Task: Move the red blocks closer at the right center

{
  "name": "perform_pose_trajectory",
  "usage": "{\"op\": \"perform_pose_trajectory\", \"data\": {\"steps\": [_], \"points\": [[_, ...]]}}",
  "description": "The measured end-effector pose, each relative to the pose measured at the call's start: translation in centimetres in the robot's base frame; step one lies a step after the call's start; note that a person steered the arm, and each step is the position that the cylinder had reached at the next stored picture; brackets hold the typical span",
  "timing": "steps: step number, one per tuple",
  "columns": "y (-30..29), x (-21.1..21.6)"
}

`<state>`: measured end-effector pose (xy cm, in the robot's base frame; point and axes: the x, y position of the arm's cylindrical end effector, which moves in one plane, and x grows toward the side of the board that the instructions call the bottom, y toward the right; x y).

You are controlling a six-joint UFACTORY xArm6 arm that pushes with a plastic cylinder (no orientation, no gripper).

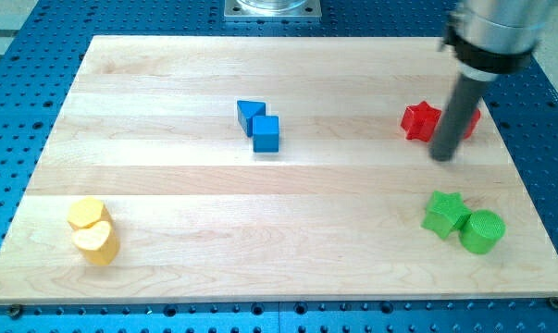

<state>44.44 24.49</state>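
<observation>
A red star-shaped block (pixel 419 121) lies at the view's right, above the middle. A second red block (pixel 470 121) sits just to its right, mostly hidden behind my rod, so its shape cannot be made out. My tip (pixel 442 155) is moving just over the board just below the gap between the two red blocks, close to the star's lower right point.
A green star block (pixel 444 212) and a green cylinder (pixel 482 231) sit together at the lower right. A blue triangular block (pixel 250 115) and a blue cube (pixel 266 133) touch near the top centre. Two yellow blocks (pixel 92 228) sit at the lower left.
</observation>
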Motion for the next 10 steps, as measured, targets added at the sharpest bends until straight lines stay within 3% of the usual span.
{"op": "perform_pose_trajectory", "data": {"steps": [1, 2, 3, 7, 10], "points": [[6.5, -1.8], [5.7, -5.6], [2.5, -5.5], [2.2, -5.4], [1.6, -0.5]]}}
